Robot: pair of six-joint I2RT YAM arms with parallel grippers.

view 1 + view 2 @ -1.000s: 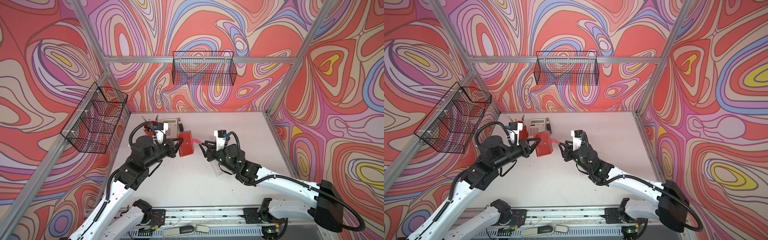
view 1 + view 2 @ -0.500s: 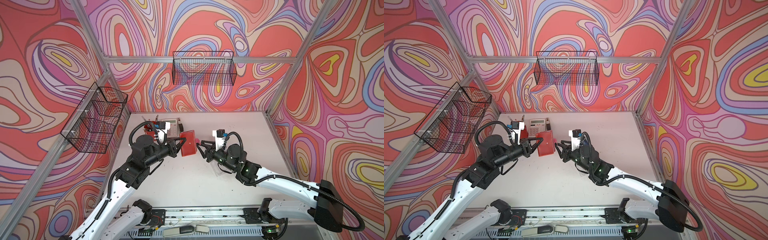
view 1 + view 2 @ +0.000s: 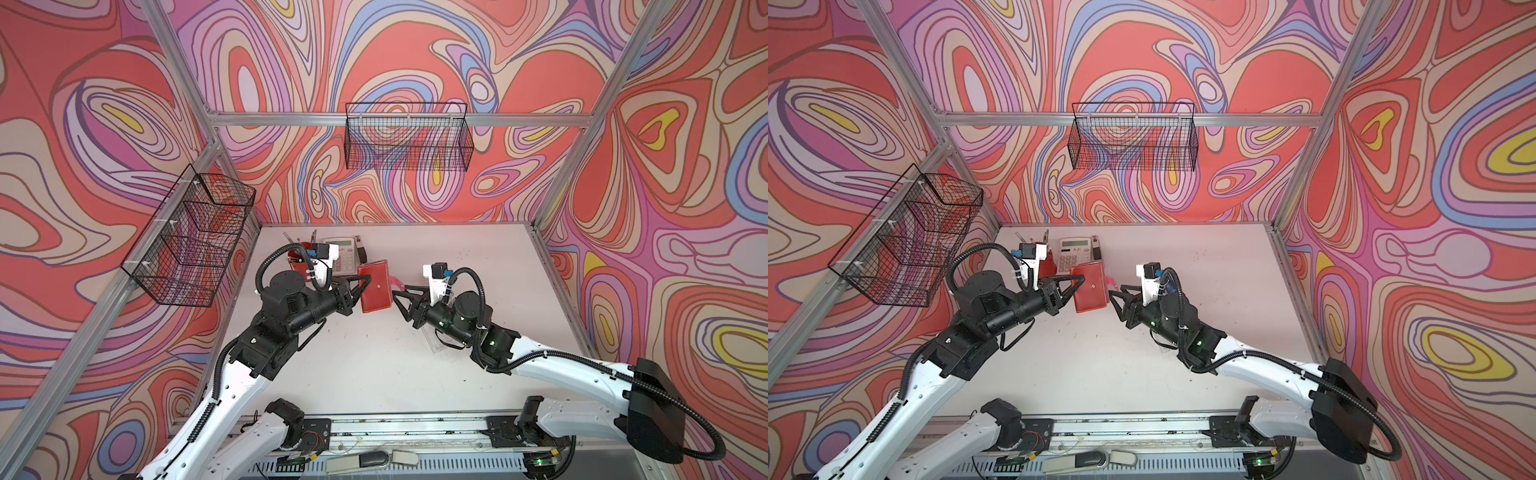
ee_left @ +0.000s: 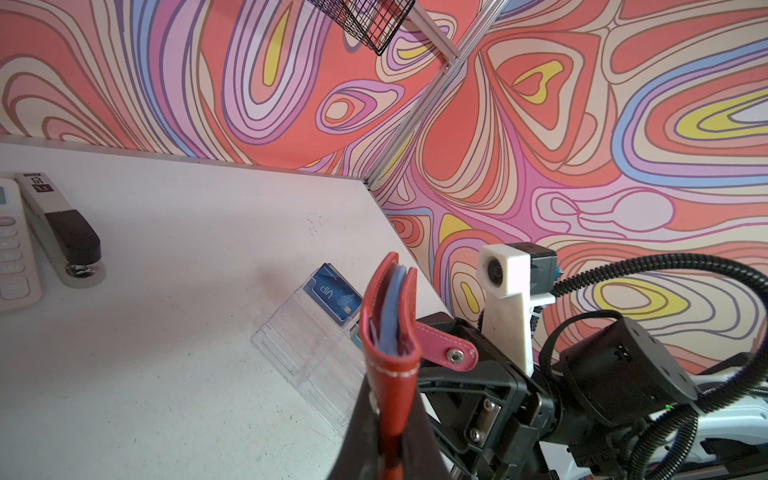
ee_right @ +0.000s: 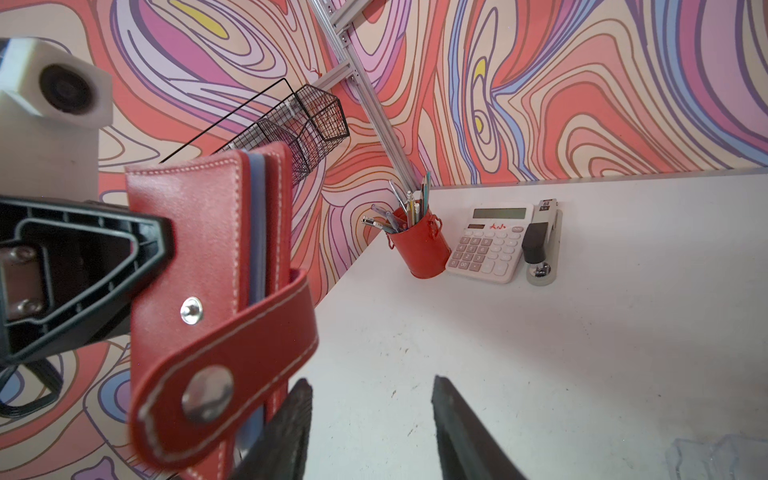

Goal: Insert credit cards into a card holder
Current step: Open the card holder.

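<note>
While left fingers [image 5: 104, 257] clamp the card holder [image 3: 376, 291], right fingers [image 5: 465, 436] gape just beside.

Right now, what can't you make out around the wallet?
- card holder sleeves: edge-on in left wrist view, contents hidden by covers.
- acrylic stand: card holder blocks part, same view; card count unclear beyond VIP card.
- right gripper fingers: bases cut off by right wrist frame edge.
</note>
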